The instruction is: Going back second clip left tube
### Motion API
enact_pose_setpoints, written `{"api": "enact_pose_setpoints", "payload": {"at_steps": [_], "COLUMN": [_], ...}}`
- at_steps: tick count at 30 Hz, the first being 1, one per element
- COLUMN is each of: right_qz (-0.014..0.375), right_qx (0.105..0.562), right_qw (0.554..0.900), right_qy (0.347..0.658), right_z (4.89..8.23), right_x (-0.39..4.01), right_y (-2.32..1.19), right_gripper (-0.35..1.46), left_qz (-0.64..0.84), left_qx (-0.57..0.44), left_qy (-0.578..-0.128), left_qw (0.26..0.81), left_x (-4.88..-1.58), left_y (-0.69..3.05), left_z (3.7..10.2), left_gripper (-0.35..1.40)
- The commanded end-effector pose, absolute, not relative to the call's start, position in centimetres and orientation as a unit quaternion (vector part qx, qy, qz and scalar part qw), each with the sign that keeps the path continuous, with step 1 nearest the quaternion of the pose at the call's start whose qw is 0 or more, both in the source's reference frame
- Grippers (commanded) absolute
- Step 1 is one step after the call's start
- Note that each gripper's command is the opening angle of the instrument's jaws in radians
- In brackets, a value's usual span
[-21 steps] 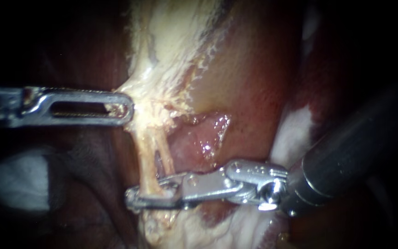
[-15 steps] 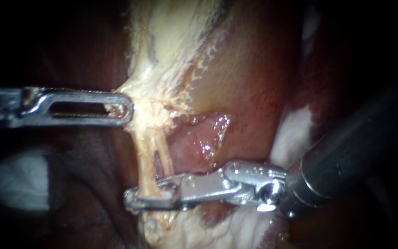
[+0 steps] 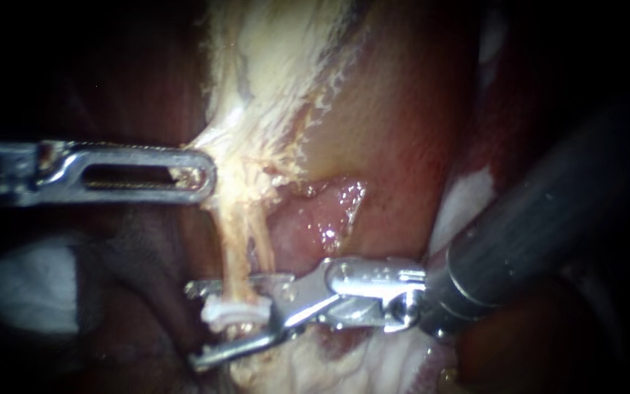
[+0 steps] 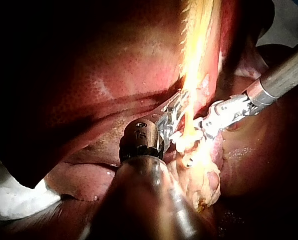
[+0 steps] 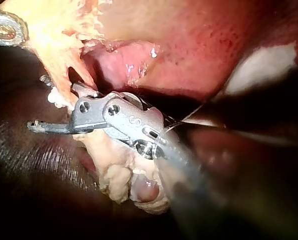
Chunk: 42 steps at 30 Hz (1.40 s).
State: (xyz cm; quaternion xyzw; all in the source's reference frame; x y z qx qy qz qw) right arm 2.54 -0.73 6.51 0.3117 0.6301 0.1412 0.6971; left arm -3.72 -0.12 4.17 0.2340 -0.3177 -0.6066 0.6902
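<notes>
Endoscope view, with both wrist views. The dark red liver (image 4: 89, 70) fills most of the field. A pale yellow fibrous tissue sheet (image 3: 271, 66) hangs from 12 o'clock towards the centre and narrows to thin tan strands.

The right instrument (image 3: 192, 325), a dark shaft with silver metal jaws, enters from 3 o'clock and reaches to 6 o'clock. Its jaws stand wide apart and grip nothing. The left instrument (image 3: 202, 175), with slotted silver jaws, enters from 9 o'clock. Its jaws are closed on the edge of the pale yellow fibrous tissue sheet just left of centre.

The left tube (image 3: 233, 244), the leftward tan strand, runs from the centre down to 6 o'clock and passes between the right instrument's parted jaws. A small white clip (image 3: 231, 312) sits across the left tube there, nearer the upper jaw. Whether it touches either jaw cannot be told.
</notes>
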Motion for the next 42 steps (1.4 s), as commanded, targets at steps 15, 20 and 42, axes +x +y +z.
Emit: {"api": "enact_pose_setpoints", "payload": {"at_steps": [15, 20, 42], "right_qz": [0.125, 0.116, 0.082], "right_qx": [0.286, 0.277, 0.199], "right_qw": [0.704, 0.706, 0.728], "right_qy": [0.637, 0.641, 0.651], "right_z": [6.48, 6.36, 5.41], "right_x": [2.02, 1.64, 0.29], "right_y": [-0.66, -0.58, 0.11], "right_gripper": [0.60, 0.60, 0.60], "left_qz": [-0.606, -0.606, -0.606], "left_qx": [0.234, 0.234, 0.233], "left_qy": [-0.317, -0.317, -0.318], "left_qw": [0.690, 0.690, 0.691], "left_x": [-3.69, -3.68, -3.70], "left_y": [-0.13, -0.12, -0.13], "left_z": [4.16, 4.16, 4.21], "left_gripper": [-0.35, -0.35, -0.35]}}
